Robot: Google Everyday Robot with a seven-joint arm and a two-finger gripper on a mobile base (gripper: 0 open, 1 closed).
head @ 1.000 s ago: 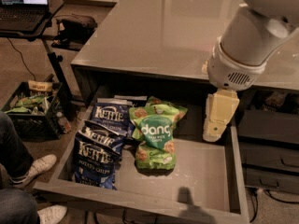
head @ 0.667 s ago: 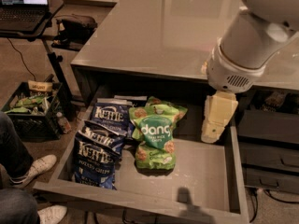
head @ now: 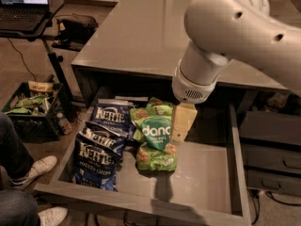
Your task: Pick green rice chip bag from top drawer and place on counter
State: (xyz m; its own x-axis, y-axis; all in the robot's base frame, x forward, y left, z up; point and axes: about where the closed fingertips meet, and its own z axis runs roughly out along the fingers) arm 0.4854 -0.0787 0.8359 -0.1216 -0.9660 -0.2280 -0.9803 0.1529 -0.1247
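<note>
The top drawer is pulled open below the counter. A green rice chip bag with white "dang" lettering lies in the drawer's middle, overlapping a look-alike green bag behind it. My gripper hangs from the white arm inside the drawer. It is right at the front bag's right edge, and I cannot tell whether it touches the bag.
Three dark-blue Kettle bags lie at the drawer's left. Narrow dark stacked drawers stand to the right. A black crate, a laptop on a stand and a person's shoes are on the left.
The gripper has moved left across the drawer, from well right of the green bags to the front bag's right edge. The bags have not moved.
</note>
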